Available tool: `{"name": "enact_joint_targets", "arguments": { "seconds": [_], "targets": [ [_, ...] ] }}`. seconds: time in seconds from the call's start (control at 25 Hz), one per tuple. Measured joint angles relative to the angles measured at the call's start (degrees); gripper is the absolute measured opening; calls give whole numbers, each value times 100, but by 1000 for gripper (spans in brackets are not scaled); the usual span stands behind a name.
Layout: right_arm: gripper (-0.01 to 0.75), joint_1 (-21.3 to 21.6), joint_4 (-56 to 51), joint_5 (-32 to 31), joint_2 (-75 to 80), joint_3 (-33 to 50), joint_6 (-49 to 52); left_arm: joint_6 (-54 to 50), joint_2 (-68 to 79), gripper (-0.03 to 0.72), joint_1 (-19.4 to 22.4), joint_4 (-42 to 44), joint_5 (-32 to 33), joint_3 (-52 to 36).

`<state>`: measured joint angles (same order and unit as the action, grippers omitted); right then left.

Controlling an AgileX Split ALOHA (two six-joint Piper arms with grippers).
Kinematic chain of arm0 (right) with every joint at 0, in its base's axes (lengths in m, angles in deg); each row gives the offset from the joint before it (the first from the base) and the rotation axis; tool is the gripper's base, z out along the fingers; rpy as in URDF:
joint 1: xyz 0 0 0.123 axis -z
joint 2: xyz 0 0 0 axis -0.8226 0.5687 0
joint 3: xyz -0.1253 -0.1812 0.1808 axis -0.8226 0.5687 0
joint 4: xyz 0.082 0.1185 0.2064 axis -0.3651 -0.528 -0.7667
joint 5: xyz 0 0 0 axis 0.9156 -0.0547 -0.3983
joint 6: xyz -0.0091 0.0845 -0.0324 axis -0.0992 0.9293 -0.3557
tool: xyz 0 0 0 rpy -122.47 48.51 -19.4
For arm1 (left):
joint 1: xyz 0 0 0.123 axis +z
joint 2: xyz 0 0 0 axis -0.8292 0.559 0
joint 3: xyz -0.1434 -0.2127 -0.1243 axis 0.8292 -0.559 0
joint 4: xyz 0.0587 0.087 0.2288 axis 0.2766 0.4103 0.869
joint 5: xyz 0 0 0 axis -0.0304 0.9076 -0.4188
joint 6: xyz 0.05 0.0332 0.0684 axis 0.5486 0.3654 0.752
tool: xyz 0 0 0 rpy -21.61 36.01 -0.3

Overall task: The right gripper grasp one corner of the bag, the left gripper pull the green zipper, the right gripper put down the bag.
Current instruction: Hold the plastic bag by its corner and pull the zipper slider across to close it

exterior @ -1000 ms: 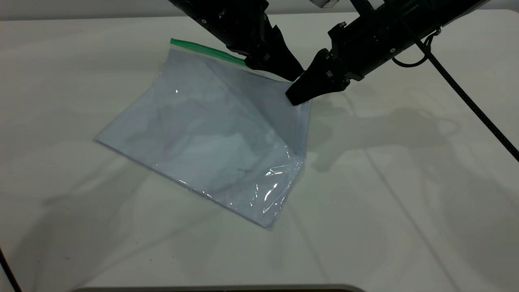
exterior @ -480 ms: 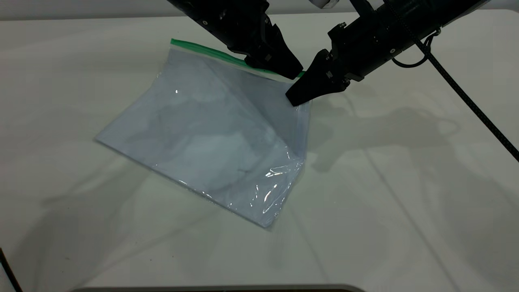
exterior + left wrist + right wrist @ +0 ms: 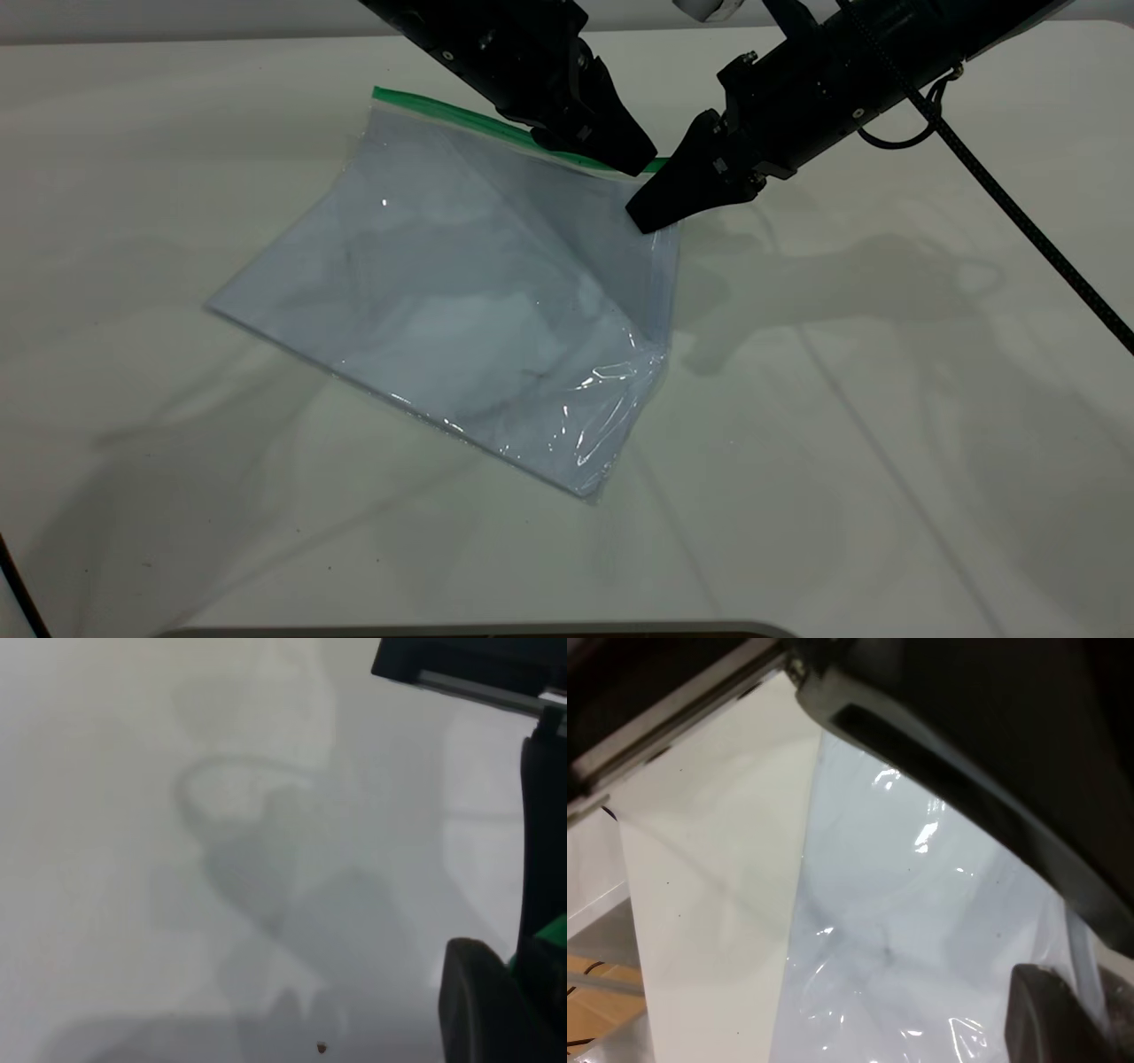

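The bag (image 3: 461, 292) is a clear pouch with pale sheets inside; its far right side is raised off the white table and its other edges lie flat. My right gripper (image 3: 648, 219) is shut on the corner of the bag (image 3: 666, 237), where the green strip ends. The right wrist view shows the bag (image 3: 921, 939) hanging from that gripper (image 3: 1090, 1010). The green zipper (image 3: 443, 111) runs along the far edge. My left gripper (image 3: 636, 163) is shut on it close to the held corner, and green (image 3: 554, 935) shows between its black jaws in the left wrist view.
The white table (image 3: 886, 399) stretches around the bag on all sides. A black cable (image 3: 1019, 213) hangs from the right arm over the table's right part. The grey rim of another object shows at the bottom of the exterior view.
My left gripper has closed on the green strip. The right gripper and the bag have hardly moved.
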<state>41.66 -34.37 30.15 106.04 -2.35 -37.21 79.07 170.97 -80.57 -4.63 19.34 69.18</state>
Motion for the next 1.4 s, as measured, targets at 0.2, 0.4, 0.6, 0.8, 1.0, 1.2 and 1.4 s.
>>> {"name": "enact_joint_targets", "arguments": {
  "seconds": [0.2, 0.4, 0.6, 0.8, 1.0, 1.2, 1.4],
  "targets": [
    [35, 0, 0, 0, 0, 0, 0, 12, 0, 73, 0, 35, -45, 0],
    [35, 56, -11, -27, 0, -2, 0, 129, 0, 72, -11, 34, -122, 0],
    [35, 176, -61, -164, 6, -2, 0, 259, 0, 72, -15, -53, -192, 0],
    [35, 234, -119, -185, 18, -2, 0, 288, 0, 72, -61, -71, -401, 0],
    [35, 234, -143, -172, 29, -2, 0, 301, 0, 72, -66, 60, -443, 0],
    [35, 271, -160, -138, 29, -6, 0, 305, 0, 72, -71, 76, -541, 0],
    [35, 437, -178, -217, 29, -6, 0, 408, 0, 72, -78, 54, -668, 9]
  ]
}}
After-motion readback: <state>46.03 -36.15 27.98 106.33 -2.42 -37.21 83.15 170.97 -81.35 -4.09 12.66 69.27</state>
